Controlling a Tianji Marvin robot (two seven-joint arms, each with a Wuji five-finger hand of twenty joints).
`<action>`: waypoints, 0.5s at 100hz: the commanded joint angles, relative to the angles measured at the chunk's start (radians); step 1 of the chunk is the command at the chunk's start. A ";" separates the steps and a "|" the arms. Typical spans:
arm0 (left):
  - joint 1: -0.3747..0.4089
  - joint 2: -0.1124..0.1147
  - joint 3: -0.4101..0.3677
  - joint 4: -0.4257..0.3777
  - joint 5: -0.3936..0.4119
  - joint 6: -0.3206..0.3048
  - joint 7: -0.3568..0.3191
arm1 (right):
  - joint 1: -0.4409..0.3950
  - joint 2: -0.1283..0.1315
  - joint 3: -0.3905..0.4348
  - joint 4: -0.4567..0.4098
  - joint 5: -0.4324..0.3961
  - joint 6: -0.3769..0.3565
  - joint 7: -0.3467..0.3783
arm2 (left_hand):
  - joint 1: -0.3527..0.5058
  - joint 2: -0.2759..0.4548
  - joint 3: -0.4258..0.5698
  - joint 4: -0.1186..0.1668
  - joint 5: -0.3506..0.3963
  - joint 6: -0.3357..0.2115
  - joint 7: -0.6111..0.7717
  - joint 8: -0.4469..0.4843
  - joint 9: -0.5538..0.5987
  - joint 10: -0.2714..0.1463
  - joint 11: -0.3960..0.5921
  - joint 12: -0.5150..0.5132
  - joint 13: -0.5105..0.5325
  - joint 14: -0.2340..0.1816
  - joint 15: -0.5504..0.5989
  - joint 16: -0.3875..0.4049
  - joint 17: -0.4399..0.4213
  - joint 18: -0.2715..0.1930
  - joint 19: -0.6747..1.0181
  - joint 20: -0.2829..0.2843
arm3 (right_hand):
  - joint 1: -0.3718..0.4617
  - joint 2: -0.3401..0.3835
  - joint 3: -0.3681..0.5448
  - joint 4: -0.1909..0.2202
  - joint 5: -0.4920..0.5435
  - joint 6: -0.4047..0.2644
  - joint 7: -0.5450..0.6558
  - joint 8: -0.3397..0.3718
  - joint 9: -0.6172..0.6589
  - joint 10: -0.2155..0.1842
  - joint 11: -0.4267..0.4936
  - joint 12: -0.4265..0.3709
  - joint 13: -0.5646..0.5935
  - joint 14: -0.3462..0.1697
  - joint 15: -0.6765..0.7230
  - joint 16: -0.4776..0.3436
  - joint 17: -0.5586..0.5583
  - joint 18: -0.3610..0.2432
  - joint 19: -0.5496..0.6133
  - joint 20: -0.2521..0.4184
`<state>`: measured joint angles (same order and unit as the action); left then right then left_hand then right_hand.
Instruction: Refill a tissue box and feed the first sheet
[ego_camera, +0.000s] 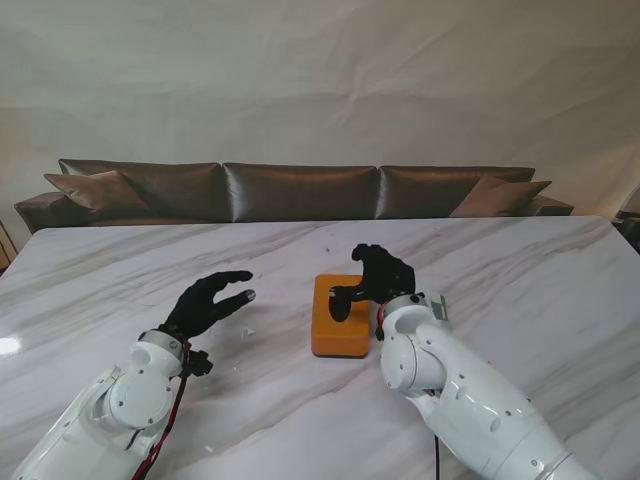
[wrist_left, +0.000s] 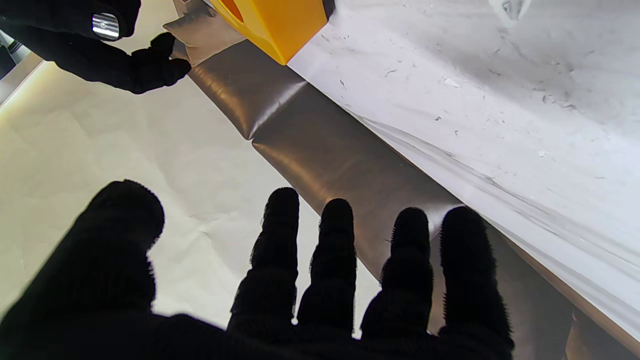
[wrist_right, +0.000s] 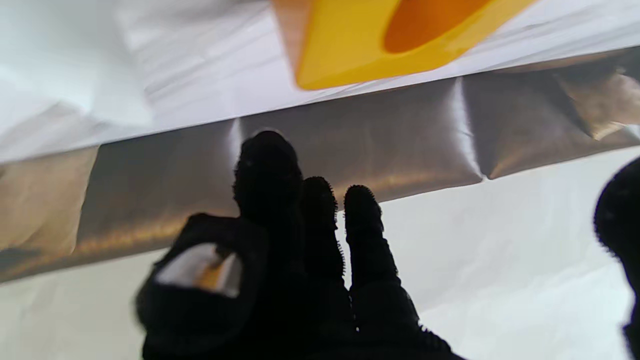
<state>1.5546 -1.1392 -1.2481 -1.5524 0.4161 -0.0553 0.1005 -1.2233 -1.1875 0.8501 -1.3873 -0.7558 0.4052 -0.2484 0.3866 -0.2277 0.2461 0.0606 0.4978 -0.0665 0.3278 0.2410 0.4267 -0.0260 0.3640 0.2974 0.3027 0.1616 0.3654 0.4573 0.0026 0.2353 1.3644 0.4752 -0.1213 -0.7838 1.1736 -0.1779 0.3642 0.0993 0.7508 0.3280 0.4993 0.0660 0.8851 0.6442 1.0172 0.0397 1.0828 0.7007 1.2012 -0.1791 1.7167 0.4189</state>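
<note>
From the stand camera I see a wide marble table (ego_camera: 520, 290) with grey veins, and beyond its far edge a long brown sofa (ego_camera: 300, 190) against a pale backdrop. Both white arms come up from the near corners.

The right arm (ego_camera: 450, 380) bends in toward the middle of the table, and my right hand (ego_camera: 378, 278), in a black glove, hangs just over the orange tissue box (ego_camera: 338, 320). Its fingers are spread and slightly curled, holding nothing; one fingertip reaches down toward the dark slot in the top of the box, though I cannot tell whether it touches. In the right wrist camera the fingers (wrist_right: 360, 220) stand apart with the box corner and its oval opening beyond them.

The left arm (ego_camera: 120, 400) lies well to the left of the box. My left hand (ego_camera: 205, 303) hovers over bare marble, palm sideways, fingers apart and empty.

The box sits flat near the middle of the table, just left of the right wrist. A few tiny white scraps (ego_camera: 247, 331) dot the marble near the left hand.
</note>
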 joint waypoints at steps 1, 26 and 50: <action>-0.001 -0.006 0.003 0.006 -0.006 0.000 -0.011 | 0.006 0.010 -0.001 0.003 -0.002 0.018 0.029 | -0.021 0.035 0.011 0.039 0.023 0.005 0.012 0.018 -0.001 0.002 0.020 0.010 0.028 0.004 0.010 0.015 -0.002 0.029 -0.431 0.014 | -0.067 -0.048 0.035 -0.031 -0.028 0.050 0.019 -0.016 -0.001 0.021 0.060 0.056 0.149 0.060 0.174 0.017 -0.010 -0.198 0.136 0.036; -0.006 -0.006 0.009 0.012 -0.012 -0.004 -0.015 | 0.036 0.025 -0.063 0.014 -0.035 0.151 0.131 | -0.022 0.036 0.010 0.039 0.027 0.002 0.014 0.022 -0.001 0.003 0.020 0.010 0.028 0.004 0.010 0.015 -0.002 0.029 -0.432 0.014 | -0.171 -0.060 0.078 -0.056 0.042 0.102 0.058 -0.017 0.095 -0.001 0.217 0.259 0.298 0.012 0.277 0.009 0.004 -0.283 0.159 0.116; 0.003 -0.005 0.002 0.007 -0.011 -0.002 -0.019 | 0.071 0.021 -0.108 0.047 0.013 0.197 0.178 | -0.022 0.036 0.010 0.039 0.029 0.001 0.015 0.025 0.000 0.002 0.021 0.010 0.028 0.006 0.009 0.015 -0.002 0.029 -0.432 0.014 | -0.184 -0.063 0.084 -0.062 0.123 0.084 0.090 0.014 0.165 -0.011 0.254 0.328 0.297 0.018 0.314 0.023 0.009 -0.292 0.173 0.141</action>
<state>1.5487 -1.1408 -1.2427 -1.5410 0.4069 -0.0571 0.0960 -1.1595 -1.1611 0.7498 -1.3536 -0.7361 0.5990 -0.0950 0.3866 -0.2277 0.2461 0.0606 0.5205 -0.0665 0.3290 0.2422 0.4267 -0.0260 0.3640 0.2974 0.3027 0.1621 0.3654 0.4590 0.0026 0.2355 1.3644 0.4754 -0.2439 -0.8124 1.2305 -0.2107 0.4691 0.1581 0.8256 0.3305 0.6505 0.0757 1.1086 0.9466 1.1119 -0.0757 1.1764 0.7053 1.2561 -0.2195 1.7415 0.5377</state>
